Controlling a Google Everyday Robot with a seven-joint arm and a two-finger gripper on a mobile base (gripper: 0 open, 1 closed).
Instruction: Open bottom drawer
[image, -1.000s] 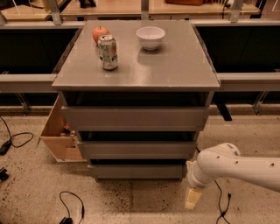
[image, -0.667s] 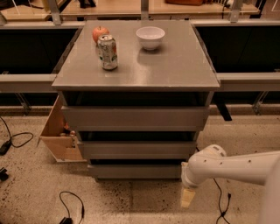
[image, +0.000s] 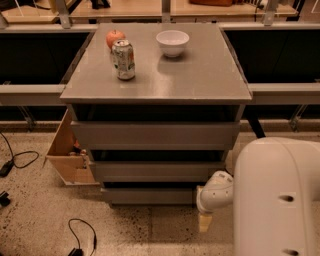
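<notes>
Swinging in since a moment ago, the white arm (image: 277, 200) now fills the lower right, and the gripper (image: 205, 223) has edged left. It hangs low over the speckled floor (image: 40, 215), just beside the right end of the bottom drawer (image: 150, 195). It is spread, not pressed together. That drawer sits lowest in the grey cabinet (image: 200, 75), its front pushed in. A can (image: 123, 59), an apple (image: 115, 37) and a white bowl (image: 172, 42) stand unmoved on top. A wooden box (image: 70, 155) and cables (image: 82, 235) lie at left.
</notes>
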